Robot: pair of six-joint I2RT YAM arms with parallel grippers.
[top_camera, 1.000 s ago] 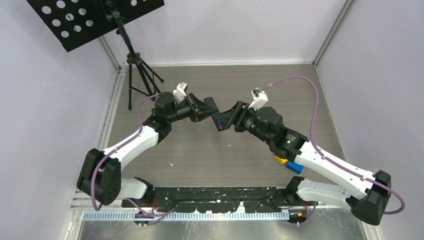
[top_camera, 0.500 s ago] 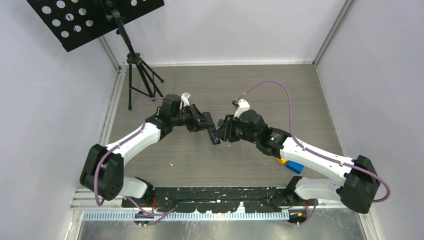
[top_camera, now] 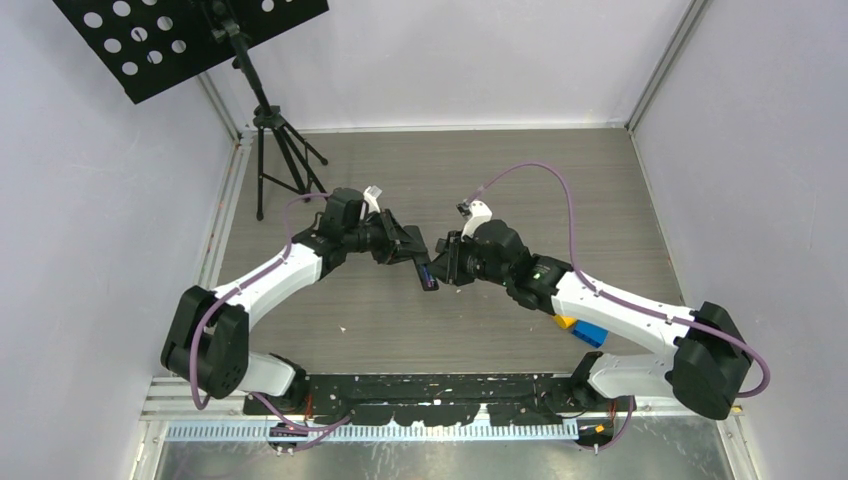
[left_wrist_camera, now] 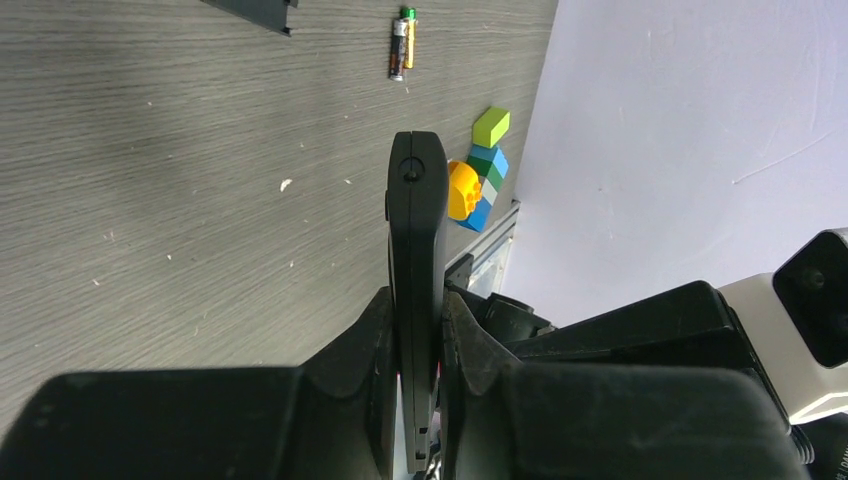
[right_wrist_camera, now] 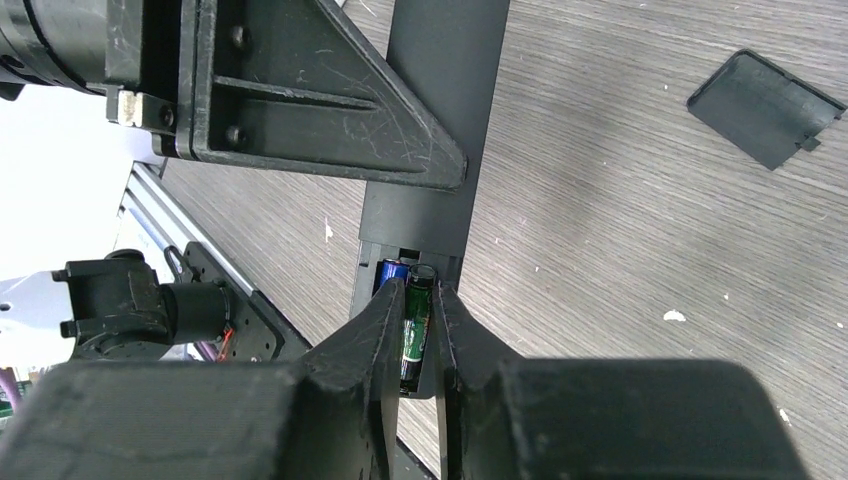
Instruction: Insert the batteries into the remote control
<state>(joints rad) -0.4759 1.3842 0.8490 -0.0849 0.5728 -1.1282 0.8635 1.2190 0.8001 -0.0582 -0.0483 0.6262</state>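
Note:
My left gripper (left_wrist_camera: 416, 300) is shut on the black remote control (left_wrist_camera: 417, 230), which it holds edge-on above the table. In the right wrist view the remote control (right_wrist_camera: 430, 150) shows its open battery bay, with a blue battery (right_wrist_camera: 390, 272) and a dark green battery (right_wrist_camera: 417, 325) side by side in it. My right gripper (right_wrist_camera: 415, 300) is closed around the green battery, one finger on each side. In the top view the two grippers meet over the middle of the table: left (top_camera: 415, 255), right (top_camera: 447, 262). Two more batteries (left_wrist_camera: 401, 45) lie on the table.
The remote's black battery cover (right_wrist_camera: 765, 108) lies flat on the wood-grain table. Coloured toy blocks (left_wrist_camera: 480, 175) sit near the right wall and show under the right arm (top_camera: 580, 328). A black music stand (top_camera: 190, 40) on a tripod (top_camera: 275, 150) occupies the far left corner.
Both grippers came lower and nearer the table's front. The right gripper moved down onto the remote's battery bay and its jaws narrowed onto the green battery. The left grip is unchanged.

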